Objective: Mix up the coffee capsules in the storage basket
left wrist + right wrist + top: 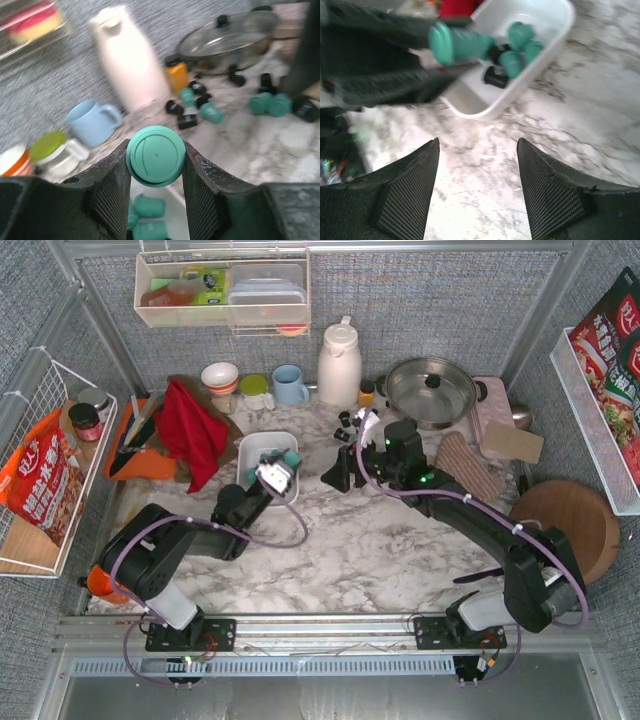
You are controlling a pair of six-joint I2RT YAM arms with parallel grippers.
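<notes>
Marble desk seen from above, two black robot arms reaching in from the near edge. The storage basket, a shallow white tray, sits left of centre and nearer the far edge than the near one; inside it lie a few coffee capsules, several teal and at least one black. The left gripper hangs over the basket's right side; its two ribbed fingers are closed narrowly on a single teal capsule, flat end facing the wrist camera, held above the capsules in the tray. The right gripper is just to the right of the basket over bare marble; its fingers are spread wide with nothing between them. More capsules, teal and black mixed, lie scattered on the desk toward the far edge, in front of a white thermos jug and a lidded metal pot; a pale blue mug stands left of the jug; a red cloth lies left of the basket.
</notes>
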